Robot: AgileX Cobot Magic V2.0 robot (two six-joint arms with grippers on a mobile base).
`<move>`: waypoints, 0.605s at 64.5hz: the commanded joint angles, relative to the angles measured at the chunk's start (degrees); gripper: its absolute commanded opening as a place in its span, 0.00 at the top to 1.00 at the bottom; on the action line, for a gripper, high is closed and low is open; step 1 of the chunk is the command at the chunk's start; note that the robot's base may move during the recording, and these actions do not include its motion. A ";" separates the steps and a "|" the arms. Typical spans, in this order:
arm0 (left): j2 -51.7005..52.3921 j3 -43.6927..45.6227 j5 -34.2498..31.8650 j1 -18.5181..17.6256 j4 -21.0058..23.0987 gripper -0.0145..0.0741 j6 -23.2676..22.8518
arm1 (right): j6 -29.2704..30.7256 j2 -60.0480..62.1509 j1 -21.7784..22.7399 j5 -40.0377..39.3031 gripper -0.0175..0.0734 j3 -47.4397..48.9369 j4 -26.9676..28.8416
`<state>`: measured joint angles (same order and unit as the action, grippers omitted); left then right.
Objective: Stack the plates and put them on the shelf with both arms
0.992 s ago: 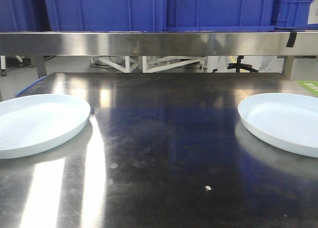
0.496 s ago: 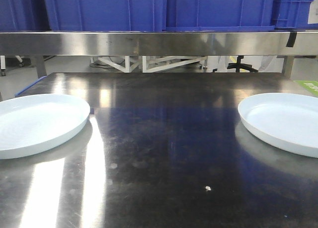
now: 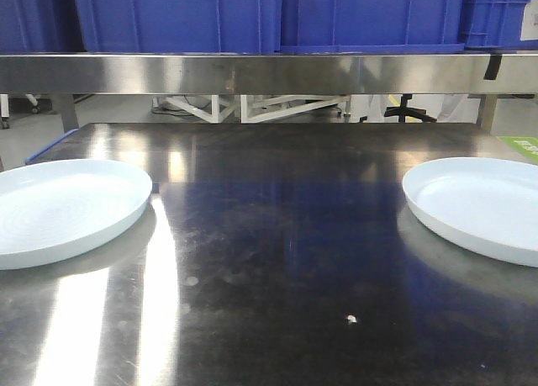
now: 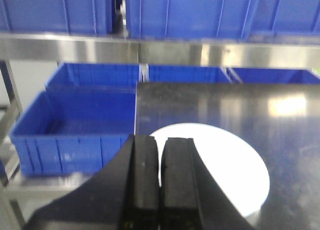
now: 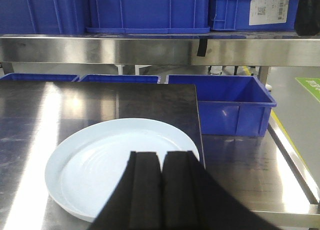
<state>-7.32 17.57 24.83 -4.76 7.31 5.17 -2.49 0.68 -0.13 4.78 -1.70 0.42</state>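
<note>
Two pale blue-white plates lie on the steel table, one at the left edge (image 3: 63,208) and one at the right edge (image 3: 483,205) of the front view. Neither arm shows in the front view. In the left wrist view my left gripper (image 4: 160,140) is shut with nothing between its fingers, above the near left part of the left plate (image 4: 222,162). In the right wrist view my right gripper (image 5: 162,154) is shut and empty too, over the near right part of the right plate (image 5: 100,165). The shelf (image 3: 269,73) is a steel ledge above the table's far edge.
Blue bins (image 3: 277,16) stand in a row on the shelf. More blue bins sit beside the table on the left (image 4: 75,122) and on the right (image 5: 227,104). Table edges run close to both plates.
</note>
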 commanded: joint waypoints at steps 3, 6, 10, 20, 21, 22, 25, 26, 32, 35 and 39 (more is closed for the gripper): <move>-5.71 4.11 -1.70 0.05 0.89 0.74 -0.50 | 0.32 0.93 0.13 -5.30 0.75 0.03 0.06; -8.35 4.79 -0.94 0.05 0.89 0.74 -0.50 | 0.32 0.93 0.13 -5.30 0.75 0.03 0.06; -11.42 6.22 2.16 0.05 1.11 0.74 -0.50 | 0.32 0.93 0.13 -5.30 0.75 0.03 0.06; -22.45 10.77 8.61 0.05 1.11 0.74 -0.50 | 0.32 0.93 0.13 -5.30 0.75 0.03 0.06; -23.45 11.18 8.73 0.05 1.34 0.74 -0.50 | 0.32 0.93 0.13 -5.30 0.75 0.03 0.06; -24.43 11.60 8.88 0.05 1.50 0.74 -0.50 | 0.32 0.93 0.13 -5.30 0.75 0.03 0.06; -27.89 12.83 9.04 0.05 1.66 0.74 -0.50 | 0.32 0.93 0.13 -5.30 0.75 0.03 0.06; -29.31 13.44 9.04 0.05 1.66 0.74 -0.50 | 0.32 0.93 0.13 -5.30 0.75 0.03 0.06; -35.06 16.08 8.78 0.05 1.76 0.74 -0.50 | 0.32 0.93 0.13 -5.30 0.75 0.03 0.06; -38.91 17.52 8.78 0.05 1.76 0.74 -0.50 | 0.32 0.93 0.13 -5.30 0.75 0.03 0.06; -42.44 19.41 8.90 0.05 1.76 0.74 -0.50 | 0.32 0.93 0.13 -5.30 0.75 0.03 0.06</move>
<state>-45.49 32.93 37.12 -4.76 7.98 5.17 -2.49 0.68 -0.13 4.78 -1.70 0.52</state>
